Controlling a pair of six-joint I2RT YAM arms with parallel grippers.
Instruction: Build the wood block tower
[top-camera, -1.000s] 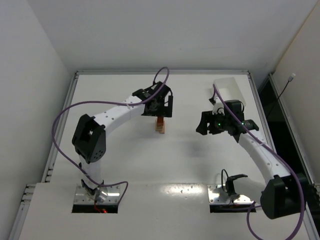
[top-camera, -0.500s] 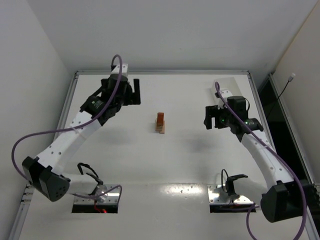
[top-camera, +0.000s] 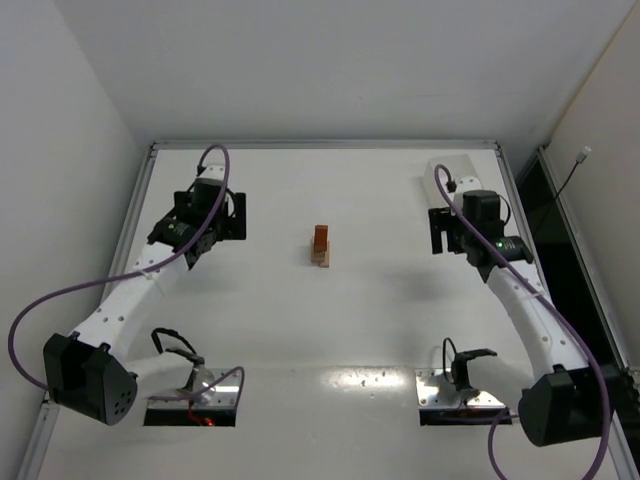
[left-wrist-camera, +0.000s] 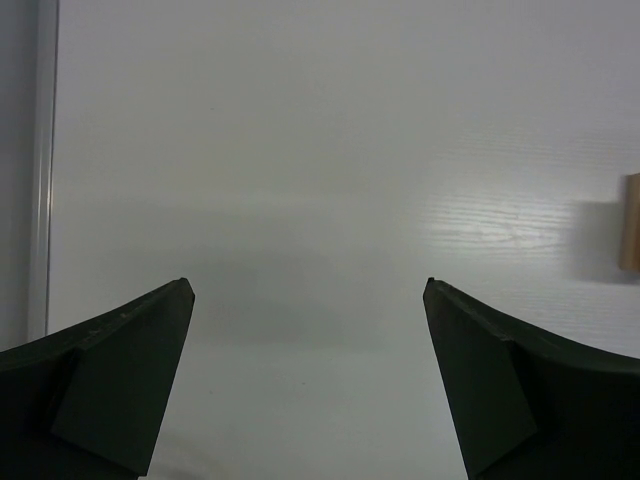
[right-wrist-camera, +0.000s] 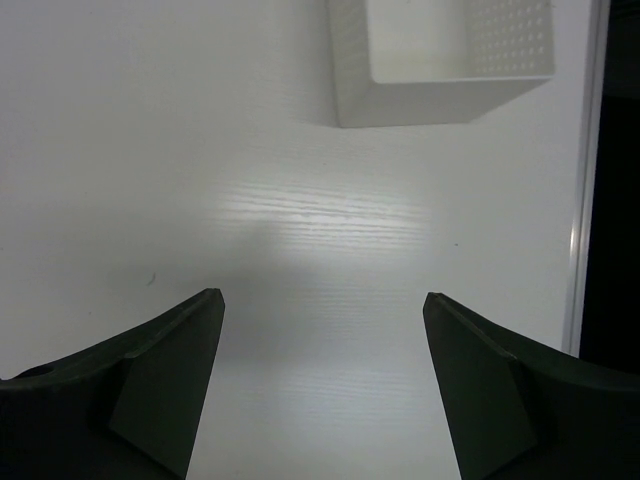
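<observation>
Farther left of tower (top-camera: 320, 245): left gripper (top-camera: 238, 214)

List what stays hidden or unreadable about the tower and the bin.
- wood block tower: top view, too small to count its blocks; left wrist view, the right edge cuts it to a tan sliver.
- white bin: right wrist view, the top edge cuts off its far side; top view, the right arm covers part of it.

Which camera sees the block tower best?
The top camera: the tower shows whole, tan below and reddish on top. The left wrist catches only a tan sliver at its picture's right edge. The right wrist misses it, showing just the bin.
</observation>
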